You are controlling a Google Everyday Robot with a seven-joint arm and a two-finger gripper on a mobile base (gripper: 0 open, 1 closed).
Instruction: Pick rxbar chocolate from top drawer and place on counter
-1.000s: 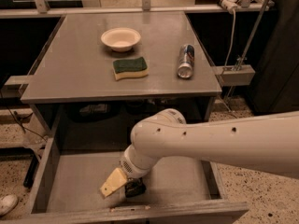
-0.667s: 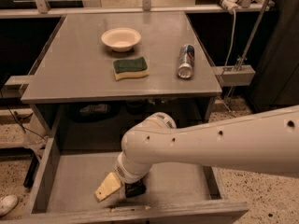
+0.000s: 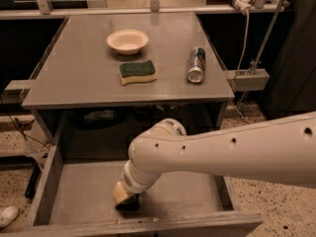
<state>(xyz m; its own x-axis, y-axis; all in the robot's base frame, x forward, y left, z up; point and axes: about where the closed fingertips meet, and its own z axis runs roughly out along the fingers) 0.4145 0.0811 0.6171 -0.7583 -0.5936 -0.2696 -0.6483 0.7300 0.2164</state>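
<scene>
Top drawer (image 3: 79, 194) open, nearest. Gripper (image 3: 124, 197) low inside drawer, close to front wall, left of centre; how wide it stands, cannot tell. Dark rxbar chocolate (image 3: 130, 206) directly beneath gripper on drawer bottom, mostly hidden. White arm (image 3: 222, 152) reaches in from right. Beyond, counter (image 3: 74, 78): sponge (image 3: 138, 71) mid, can (image 3: 196, 64) lying at right, bowl (image 3: 127, 41) farthest.

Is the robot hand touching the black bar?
Cannot tell. The camera view shows the gripper low in the top drawer, covering a dark shape, maybe the rxbar chocolate; contact is hidden.
</scene>
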